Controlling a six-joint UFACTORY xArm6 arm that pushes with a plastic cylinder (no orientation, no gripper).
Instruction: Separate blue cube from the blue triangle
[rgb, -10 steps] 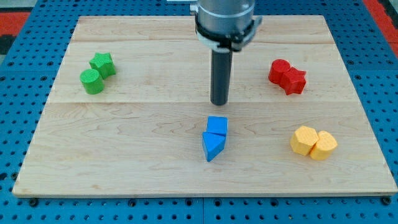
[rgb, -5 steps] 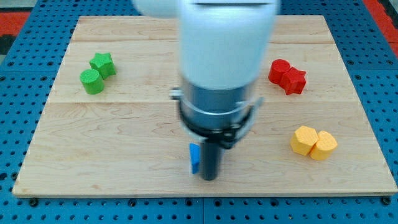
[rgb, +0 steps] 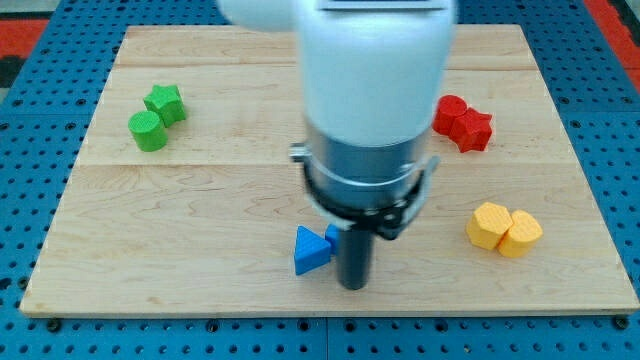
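My tip (rgb: 353, 285) rests near the board's bottom edge, just right of the blue triangle (rgb: 310, 251). The triangle lies on the wooden board (rgb: 200, 210) left of the rod, close to it or touching it. A small sliver of blue (rgb: 331, 234) shows at the rod's left edge beside the triangle; it may be the blue cube, mostly hidden behind the rod and arm. Whether cube and triangle touch cannot be told.
A green star (rgb: 165, 101) and green cylinder (rgb: 148, 131) sit at the upper left. Two red blocks (rgb: 463, 122) sit at the upper right. Two yellow blocks (rgb: 504, 228) sit at the lower right. The arm's body covers the board's middle.
The arm came down from the board's middle to the bottom edge, over the blue pair. The blue triangle has slid left and now shows left of the rod.
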